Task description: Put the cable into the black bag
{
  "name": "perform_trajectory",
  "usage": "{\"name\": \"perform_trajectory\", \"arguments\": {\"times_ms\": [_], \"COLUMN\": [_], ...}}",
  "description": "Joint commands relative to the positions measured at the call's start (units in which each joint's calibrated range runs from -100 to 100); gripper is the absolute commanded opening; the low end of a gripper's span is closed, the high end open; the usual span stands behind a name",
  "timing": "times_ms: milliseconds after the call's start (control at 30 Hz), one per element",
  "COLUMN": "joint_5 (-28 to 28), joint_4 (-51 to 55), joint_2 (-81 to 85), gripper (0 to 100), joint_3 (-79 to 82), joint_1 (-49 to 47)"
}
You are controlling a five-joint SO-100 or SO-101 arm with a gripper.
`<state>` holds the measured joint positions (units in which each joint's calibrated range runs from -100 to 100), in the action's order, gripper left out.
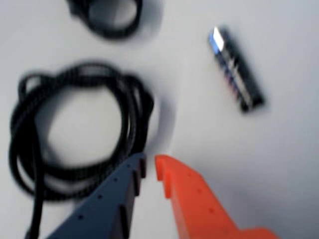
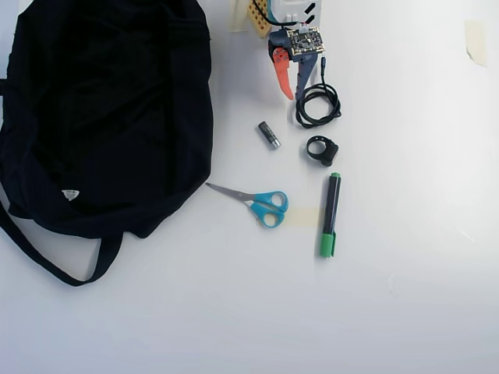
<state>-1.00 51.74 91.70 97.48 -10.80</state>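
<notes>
Two fingers of the gripper (image 1: 150, 167), one blue, one orange, stand slightly parted and hold nothing. The cable (image 1: 75, 134) lies coiled on the table (image 2: 405, 296), just beside the blue fingertip. Nothing is done yet: grasp, carry and drop remain. The black bag (image 2: 101, 117) lies well apart. Between them lies only a battery (image 2: 269, 135); the route looks clear.

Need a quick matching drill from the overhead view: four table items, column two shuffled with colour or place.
1. cable
2. scissors
3. marker
4. black bag

a. green cap
b. far left, the biggest item
c. coiled beside the end effector
d. blue handles

Pairs: 1-c, 2-d, 3-a, 4-b
</notes>
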Motion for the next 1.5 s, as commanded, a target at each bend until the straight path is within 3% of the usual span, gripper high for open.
{"name": "perform_trajectory", "arguments": {"times_ms": [0,367,567,900,1133,1467], "joint_5": [0.21,0.21,0.11,0.95,0.53,0.53], "joint_4": [-12.55,-48.81,-60.87,-59.15,-42.44,-38.82], "joint_2": [-7.80,-38.09,-53.69,-77.17,-86.30,-87.13], "gripper": [2,2,2,2,2,2], "joint_3": [-5.57,-28.12,-41.60,-73.23,-93.17,-92.36], "joint_1": [-0.34,-2.44,-1.76,0.48,1.45,5.27]}}
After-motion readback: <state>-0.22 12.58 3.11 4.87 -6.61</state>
